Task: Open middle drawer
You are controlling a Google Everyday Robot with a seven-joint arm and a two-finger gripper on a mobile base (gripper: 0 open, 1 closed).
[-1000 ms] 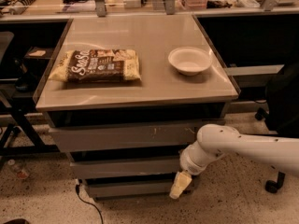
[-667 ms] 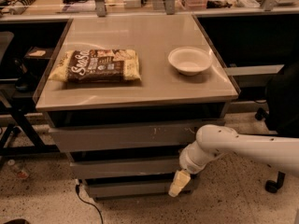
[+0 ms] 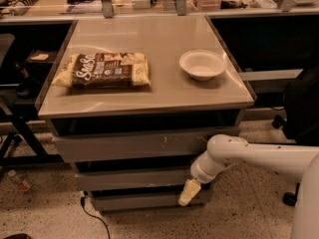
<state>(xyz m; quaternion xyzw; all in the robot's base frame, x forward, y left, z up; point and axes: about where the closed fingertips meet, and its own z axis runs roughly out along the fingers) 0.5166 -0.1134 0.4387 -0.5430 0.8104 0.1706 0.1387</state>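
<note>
The middle drawer (image 3: pixel 132 179) is a plain grey front, the second of three under the table top, and it looks pushed in. The wider top drawer (image 3: pixel 129 144) with pale scratch marks sits above it, and the narrow bottom drawer (image 3: pixel 139 201) below. My gripper (image 3: pixel 189 192), with pale yellow tips, hangs on the white arm (image 3: pixel 249 156) that reaches in from the right. It is at the right end of the middle drawer front and points down over the bottom drawer's right end. I cannot tell whether it touches the drawer.
On the table top (image 3: pixel 164 91) lie a brown snack bag (image 3: pixel 102 70) at the left and a white bowl (image 3: pixel 202 64) at the right. A black cable (image 3: pixel 94 215) trails on the speckled floor. A dark chair (image 3: pixel 301 113) stands at the right and black frames at the left.
</note>
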